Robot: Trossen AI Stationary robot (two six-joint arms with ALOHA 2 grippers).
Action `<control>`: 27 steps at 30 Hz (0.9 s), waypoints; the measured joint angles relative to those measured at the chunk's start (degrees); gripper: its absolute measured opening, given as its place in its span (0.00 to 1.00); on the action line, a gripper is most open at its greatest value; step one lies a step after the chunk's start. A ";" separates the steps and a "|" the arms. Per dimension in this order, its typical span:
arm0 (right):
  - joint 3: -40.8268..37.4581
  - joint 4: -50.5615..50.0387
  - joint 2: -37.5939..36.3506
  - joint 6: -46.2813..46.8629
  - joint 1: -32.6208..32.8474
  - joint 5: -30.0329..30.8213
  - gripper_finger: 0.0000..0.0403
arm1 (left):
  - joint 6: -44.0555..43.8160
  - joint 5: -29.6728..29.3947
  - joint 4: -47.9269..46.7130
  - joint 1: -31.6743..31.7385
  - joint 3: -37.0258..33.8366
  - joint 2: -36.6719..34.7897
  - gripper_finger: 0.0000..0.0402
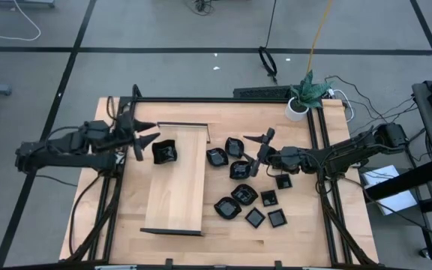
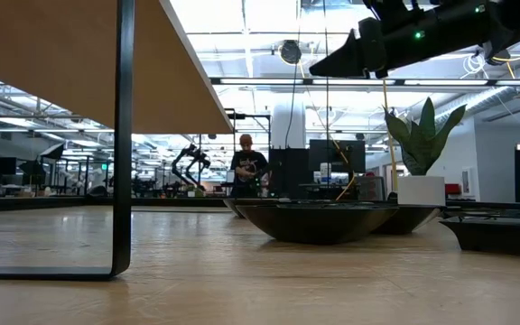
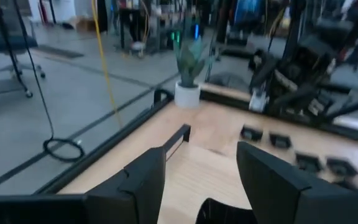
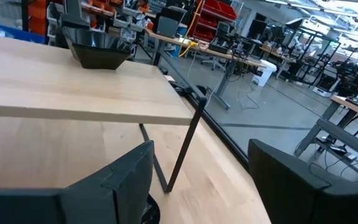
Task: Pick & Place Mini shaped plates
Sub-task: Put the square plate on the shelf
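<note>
Several small glossy black plates (image 1: 244, 194) rest on the table between the raised pale wooden board (image 1: 178, 176) and my right arm. In the low view the nearest one (image 2: 319, 219) sits flat on its base. One more plate (image 1: 163, 152) stands on the board's far left part, also in the right wrist view (image 4: 98, 53). My left gripper (image 1: 150, 141) is open and level beside that plate, whose rim (image 3: 219, 213) shows low between its fingers (image 3: 201, 168). My right gripper (image 1: 252, 154) is open above the far plates of the cluster, pointing at the board (image 4: 201, 180).
The board stands on thin black legs (image 2: 123, 135), with space beneath it. A potted plant (image 1: 298, 107) sits at the table's far right corner. Black frame rails (image 1: 322, 142) run along the table's sides. A person (image 2: 246, 171) stands far back in the room.
</note>
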 joint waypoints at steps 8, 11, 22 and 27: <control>0.00 -0.42 -0.49 0.86 3.29 0.00 0.61 | -5.43 3.45 2.72 0.01 -8.61 -6.80 0.50; -0.01 -0.77 -1.88 3.91 5.64 -0.02 0.61 | -3.61 4.55 1.23 0.02 -9.09 -8.14 0.50; 4.41 -26.92 -12.99 15.50 18.24 13.75 0.61 | -4.00 7.08 -3.51 -0.03 -9.09 -17.12 0.50; 15.84 -58.44 -9.58 33.80 20.11 14.16 0.60 | -3.54 6.72 -3.84 0.04 -10.38 -19.44 0.50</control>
